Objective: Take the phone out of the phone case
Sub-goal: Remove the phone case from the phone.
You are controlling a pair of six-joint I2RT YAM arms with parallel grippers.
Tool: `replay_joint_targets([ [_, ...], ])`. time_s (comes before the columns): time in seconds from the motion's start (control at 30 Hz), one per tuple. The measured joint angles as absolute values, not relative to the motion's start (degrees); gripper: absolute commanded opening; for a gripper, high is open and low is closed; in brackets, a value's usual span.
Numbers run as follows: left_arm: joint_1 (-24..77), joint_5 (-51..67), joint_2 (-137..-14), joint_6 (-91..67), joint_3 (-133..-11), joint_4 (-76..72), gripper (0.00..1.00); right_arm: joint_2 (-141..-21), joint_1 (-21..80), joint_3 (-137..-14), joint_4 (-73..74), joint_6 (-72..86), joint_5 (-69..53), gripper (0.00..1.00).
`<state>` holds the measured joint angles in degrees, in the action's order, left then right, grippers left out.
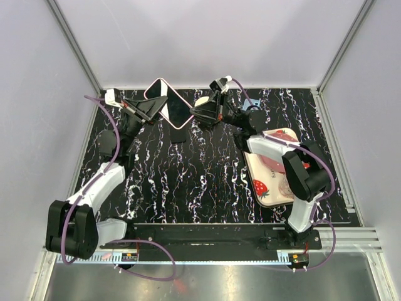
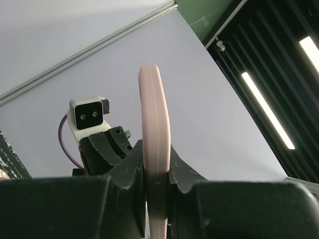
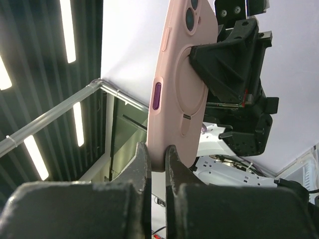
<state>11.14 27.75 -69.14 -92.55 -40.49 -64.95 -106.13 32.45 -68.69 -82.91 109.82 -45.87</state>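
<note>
The phone (image 1: 175,108), dark screen up, sits in a pink case (image 1: 158,81) and is held in the air over the back of the table. My left gripper (image 1: 152,105) is shut on the case's left part. In the left wrist view the case edge (image 2: 153,119) stands upright between the shut fingers (image 2: 157,172). My right gripper (image 1: 194,116) is shut on the case's right end. In the right wrist view the pink back (image 3: 185,74), with lenses and a purple side button, rises from my gripper (image 3: 157,154), and the left gripper (image 3: 232,55) clamps it behind.
A cream tray (image 1: 250,168) with a strawberry print lies at the right of the black marbled table mat (image 1: 188,182), with pink items on it, partly under the right arm. White walls close in the back and both sides.
</note>
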Motion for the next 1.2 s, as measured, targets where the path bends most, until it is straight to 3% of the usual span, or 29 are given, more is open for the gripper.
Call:
replay_joint_targets([
  [0.57, 16.8, 23.9, -61.6, -81.6, -39.7, -63.5, 0.0, -100.9, 33.1, -64.6, -85.8, 109.8, -44.6, 0.0],
  [1.2, 18.1, 24.1, -59.8, -84.9, -30.8, -52.9, 0.0, -99.0, 32.8, -46.5, -87.3, 110.8, -42.1, 0.0],
])
